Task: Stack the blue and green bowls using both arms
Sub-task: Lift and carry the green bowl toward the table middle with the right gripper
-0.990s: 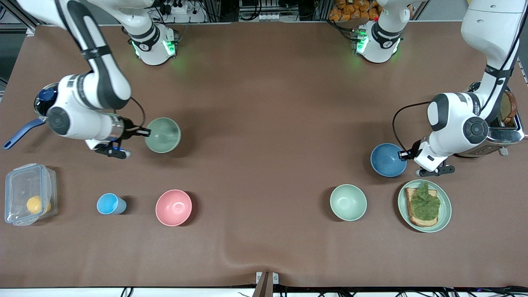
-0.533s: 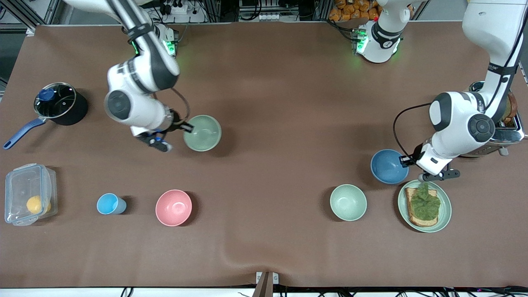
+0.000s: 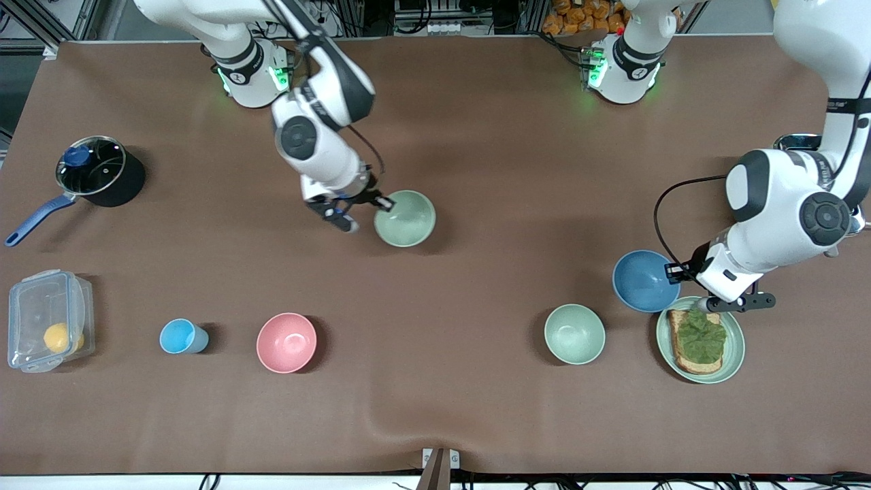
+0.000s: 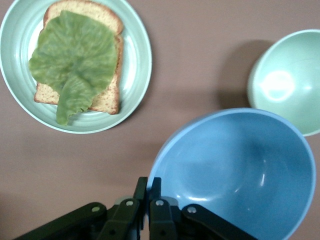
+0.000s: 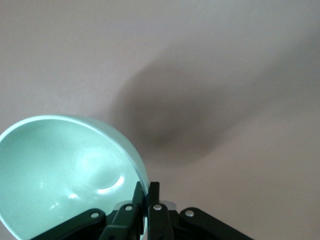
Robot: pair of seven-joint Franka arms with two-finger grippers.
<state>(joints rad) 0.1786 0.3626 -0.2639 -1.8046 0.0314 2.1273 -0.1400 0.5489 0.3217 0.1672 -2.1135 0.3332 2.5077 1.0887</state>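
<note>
Two bowls hang in my grip, well apart. My right end effector point(image 3: 382, 202) pinches the rim of the green bowl point(image 3: 405, 218) over mid-counter point(image 3: 476, 136); my left end effector point(image 3: 676, 271) pinches the rim of the blue bowl point(image 3: 643, 280) beside the toast plate point(image 3: 733, 354) and near a mint bowl point(image 3: 574, 333). From the green bowl, the blue one lies toward the left arm's end. Neither bowl's underside shows, but both are lifted off the counter.

Brown cloth-covered table point(image 3: 476, 136), metal framing and cables along its top edge.
</note>
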